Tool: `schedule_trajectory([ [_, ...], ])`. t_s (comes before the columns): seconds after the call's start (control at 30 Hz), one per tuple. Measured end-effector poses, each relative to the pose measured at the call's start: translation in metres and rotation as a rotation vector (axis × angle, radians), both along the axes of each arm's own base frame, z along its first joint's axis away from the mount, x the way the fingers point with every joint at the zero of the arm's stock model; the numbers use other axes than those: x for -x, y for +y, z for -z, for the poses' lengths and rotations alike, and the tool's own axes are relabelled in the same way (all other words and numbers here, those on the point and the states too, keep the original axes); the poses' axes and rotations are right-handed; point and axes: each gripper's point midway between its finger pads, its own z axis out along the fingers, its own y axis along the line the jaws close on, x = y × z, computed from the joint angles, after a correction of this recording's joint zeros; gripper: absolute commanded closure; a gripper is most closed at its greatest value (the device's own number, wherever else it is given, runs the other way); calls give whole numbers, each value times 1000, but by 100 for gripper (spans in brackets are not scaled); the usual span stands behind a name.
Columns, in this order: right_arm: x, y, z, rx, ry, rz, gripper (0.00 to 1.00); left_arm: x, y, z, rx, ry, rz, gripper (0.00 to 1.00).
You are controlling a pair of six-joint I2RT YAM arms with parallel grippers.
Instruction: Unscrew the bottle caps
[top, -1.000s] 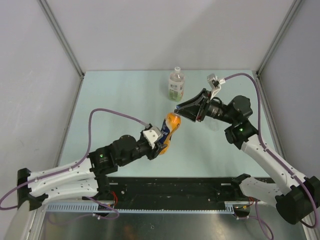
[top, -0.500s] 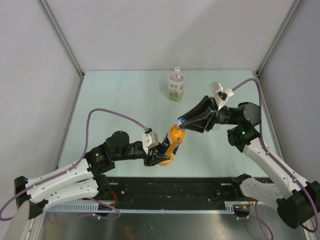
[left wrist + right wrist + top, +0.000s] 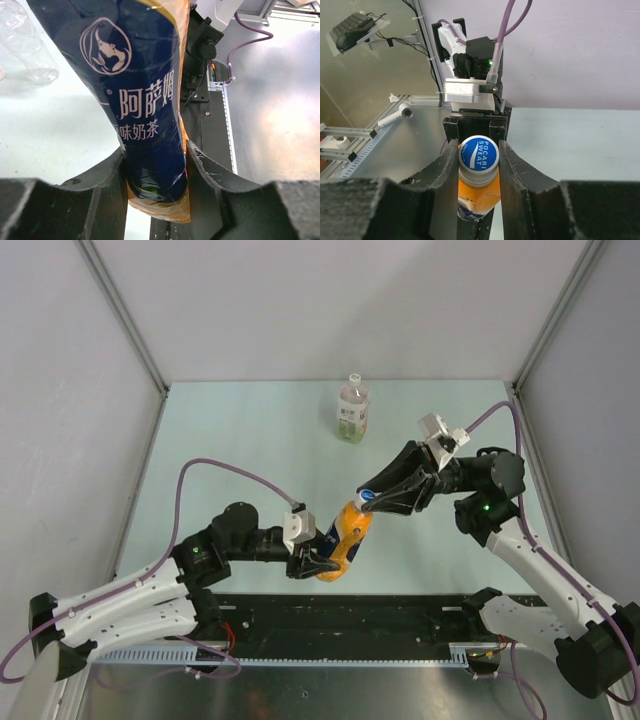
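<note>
Low and left of centre in the top view, our left gripper clamps the lower end of the orange bottle. The left wrist view shows both fingers pressed narrow against its dark label, near the base. We hold it tilted up toward the right, apparently lifted off the table. Above it, at the upper middle of the frame, the clear bottle stands upright and well apart, with its white cap on. Just right of centre, the blue cap sits on the raised end of the orange bottle, and our right gripper is closed on it. The right wrist view shows it wedged between both fingers, its printed top facing the camera.

We judge the twist to be the step in hand. The main risk is the orange bottle turning along with the blue cap. The label film looks slick and our left grip sits far from the neck, so the body may spin in the jaws. Squeezing harder could dent the wall and, if drink is inside, push it out once the seal breaks. The right fingers may also slide around the blue cap without turning it, and a cap freed suddenly could drop.
</note>
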Motion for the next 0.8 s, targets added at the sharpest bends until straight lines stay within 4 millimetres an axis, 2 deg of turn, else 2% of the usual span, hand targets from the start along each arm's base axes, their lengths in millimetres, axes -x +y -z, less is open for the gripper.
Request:
schedule_trajectory([
  [0.13,-1,-1,0,-4,12,26,22,0,-1,0,5,-3,-1,100],
  [0.2,-5,-1,-1,-16,16,55,8,0,-1,-2,13,-12,6,100],
  [0.23,-7,-2,-2,-22,18,69,4,1,-2,-3,18,-18,10,100],
  [0.37,-11,-3,-8,-48,13,104,1,1,-3,-6,31,-33,17,100],
  [0.8,-6,-14,-38,-149,7,155,1,-8,-3,-8,33,-54,-30,100],
])
